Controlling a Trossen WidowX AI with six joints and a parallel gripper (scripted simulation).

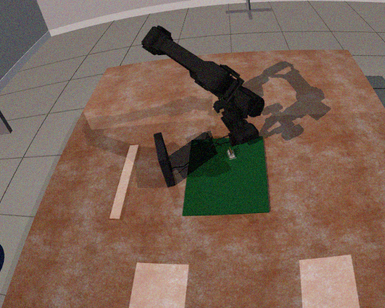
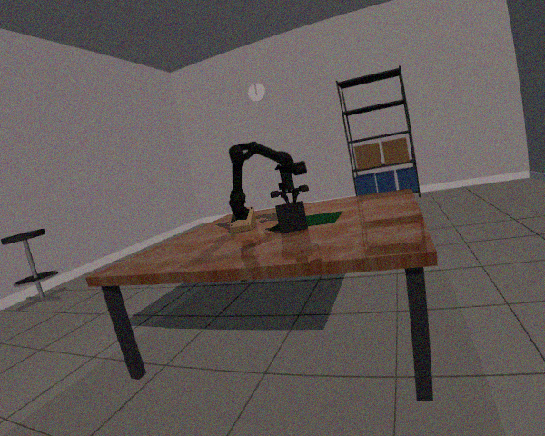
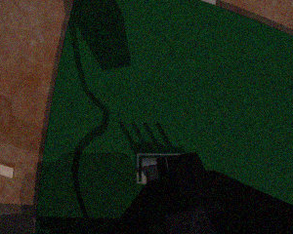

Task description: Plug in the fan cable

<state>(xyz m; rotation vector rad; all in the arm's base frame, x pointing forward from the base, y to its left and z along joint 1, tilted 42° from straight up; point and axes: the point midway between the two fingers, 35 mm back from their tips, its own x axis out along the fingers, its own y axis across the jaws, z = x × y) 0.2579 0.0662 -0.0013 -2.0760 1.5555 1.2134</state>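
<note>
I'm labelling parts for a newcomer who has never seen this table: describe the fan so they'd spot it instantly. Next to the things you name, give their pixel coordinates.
On the brown wooden table [image 1: 235, 239] [image 2: 263, 258], find the flat green board [image 1: 229, 188] [image 2: 323, 218]. Beside it stands the fan [image 1: 163, 160] [image 2: 292, 216], a thin, square black slab upright on its edge. Unlike the flat green board, it stands up, and a thin dark cable leads from it.

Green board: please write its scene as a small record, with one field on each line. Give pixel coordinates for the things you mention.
board: green [image 1: 232, 188] [image 2: 326, 217] [image 3: 200, 93], flat on the table [image 1: 252, 242] [image 2: 263, 258]
header: small pale part [image 1: 231, 154] [image 3: 138, 168] on the board
fan: dark upright square [image 1: 164, 160] [image 2: 292, 216], at the board's edge
gripper: over the board [image 1: 231, 143], shut on something, probably the plug
plug: dark, partly hidden; seating cannot be told
hand off: no
</note>
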